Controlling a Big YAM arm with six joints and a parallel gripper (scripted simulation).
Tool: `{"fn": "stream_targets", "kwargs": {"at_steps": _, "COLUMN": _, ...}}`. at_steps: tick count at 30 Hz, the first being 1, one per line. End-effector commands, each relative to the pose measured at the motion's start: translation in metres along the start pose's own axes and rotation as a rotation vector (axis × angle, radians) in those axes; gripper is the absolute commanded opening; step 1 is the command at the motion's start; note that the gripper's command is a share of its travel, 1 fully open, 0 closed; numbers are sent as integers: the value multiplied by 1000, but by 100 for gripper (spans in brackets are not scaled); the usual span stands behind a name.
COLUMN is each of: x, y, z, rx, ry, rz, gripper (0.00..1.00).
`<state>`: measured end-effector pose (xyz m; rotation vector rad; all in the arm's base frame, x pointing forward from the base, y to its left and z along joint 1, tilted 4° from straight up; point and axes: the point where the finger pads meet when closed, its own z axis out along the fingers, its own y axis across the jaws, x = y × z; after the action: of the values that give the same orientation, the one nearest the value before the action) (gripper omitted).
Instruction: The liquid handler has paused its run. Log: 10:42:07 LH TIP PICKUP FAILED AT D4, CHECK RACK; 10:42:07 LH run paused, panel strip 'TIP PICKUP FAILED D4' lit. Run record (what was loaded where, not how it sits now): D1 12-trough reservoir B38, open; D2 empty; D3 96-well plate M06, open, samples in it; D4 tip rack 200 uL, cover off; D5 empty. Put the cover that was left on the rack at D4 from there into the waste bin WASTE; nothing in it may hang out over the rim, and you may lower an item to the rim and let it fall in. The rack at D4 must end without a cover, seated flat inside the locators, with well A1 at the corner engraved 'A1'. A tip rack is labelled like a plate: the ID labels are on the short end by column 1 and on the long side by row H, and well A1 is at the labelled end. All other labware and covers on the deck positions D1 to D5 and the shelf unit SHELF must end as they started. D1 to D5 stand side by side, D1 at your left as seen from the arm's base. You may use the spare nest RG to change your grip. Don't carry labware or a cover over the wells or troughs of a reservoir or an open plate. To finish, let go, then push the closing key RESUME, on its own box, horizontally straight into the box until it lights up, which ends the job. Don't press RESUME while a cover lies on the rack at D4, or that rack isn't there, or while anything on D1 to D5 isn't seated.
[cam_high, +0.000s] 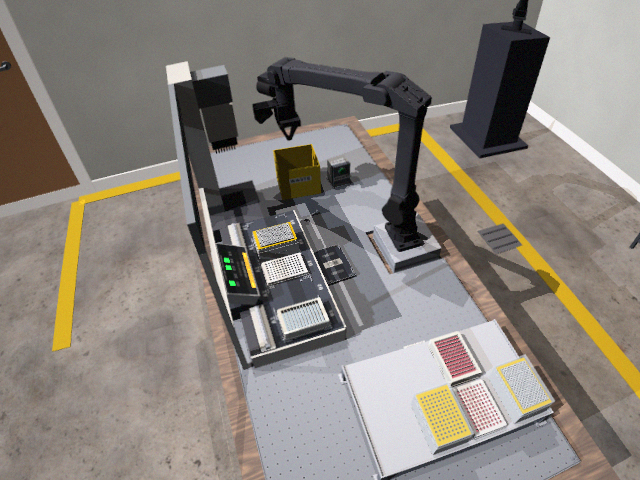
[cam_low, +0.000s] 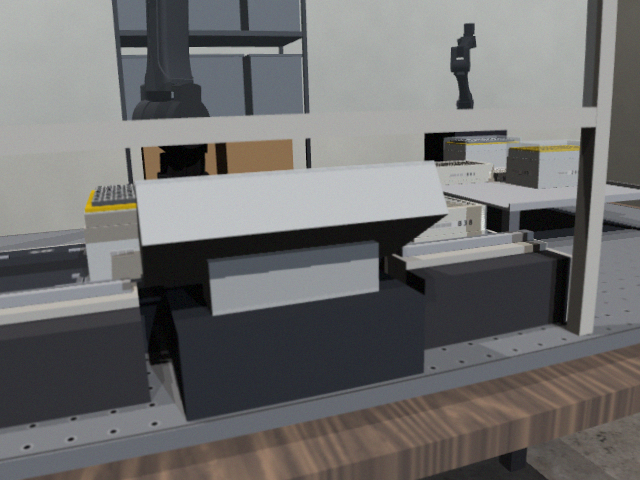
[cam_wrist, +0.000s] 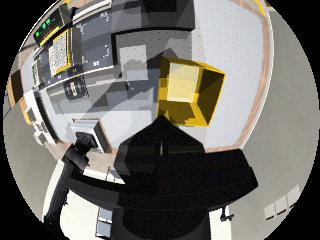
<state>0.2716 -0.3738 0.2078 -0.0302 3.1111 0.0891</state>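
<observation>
Tool (cam_high: 287, 135) is hanging high above the near right-hand corner of the yellow WASTE bin (cam_high: 299, 180), fingers pinched fully together with nothing between them. No cover shows on the deck racks, and the yellow-rimmed rack (cam_high: 275, 235) shows bare holes. So the cover is likely in the bin, though its inside isn't readable. Next comes the RESUME box (cam_high: 338, 170), just right of the bin. Swing clear of the bin, drop to key height above the counter, then drive straight and level into the key.
</observation>
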Motion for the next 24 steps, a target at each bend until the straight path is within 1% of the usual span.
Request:
{"fn": "stream_targets", "kwargs": {"at_steps": 1, "x": 3, "y": -33, "z": -22, "rx": 39, "ry": -26, "rz": -14, "gripper": 0}}
{"fn": "stream_targets", "kwargs": {"at_steps": 6, "x": 15, "y": -56, "z": -22, "rx": 39, "ry": -24, "rz": -14, "gripper": 0}}
{"fn": "stream_targets", "kwargs": {"at_steps": 8, "x": 15, "y": -56, "z": -22, "rx": 39, "ry": -24, "rz": -14, "gripper": 0}}
{"fn": "stream_targets", "kwargs": {"at_steps": 13, "x": 26, "y": -79, "z": -22, "rx": 40, "ry": -23, "rz": -14, "gripper": 0}}
{"fn": "stream_targets", "kwargs": {"at_steps": 16, "x": 27, "y": -80, "z": -22, "rx": 40, "ry": -23, "rz": -14, "gripper": 0}}
{"fn": "stream_targets", "kwargs": {"at_steps": 17, "x": 28, "y": -78, "z": -33, "rx": 60, "ry": -32, "rz": -15, "gripper": 0}}
{"fn": "stream_targets", "kwargs": {"at_steps": 18, "x": 24, "y": -74, "z": -39, "rx": 69, "ry": -37, "rz": -25, "gripper": 0}}
{"fn": "stream_targets", "kwargs": {"at_steps": 20, "x": 19, "y": -72, "z": -37, "rx": 66, "ry": -36, "rz": -36, "gripper": 0}}
{"fn": "stream_targets", "kwargs": {"at_steps": 24, "x": 20, "y": -73, "z": -35, "rx": 62, "ry": -34, "rz": -33, "gripper": 0}}
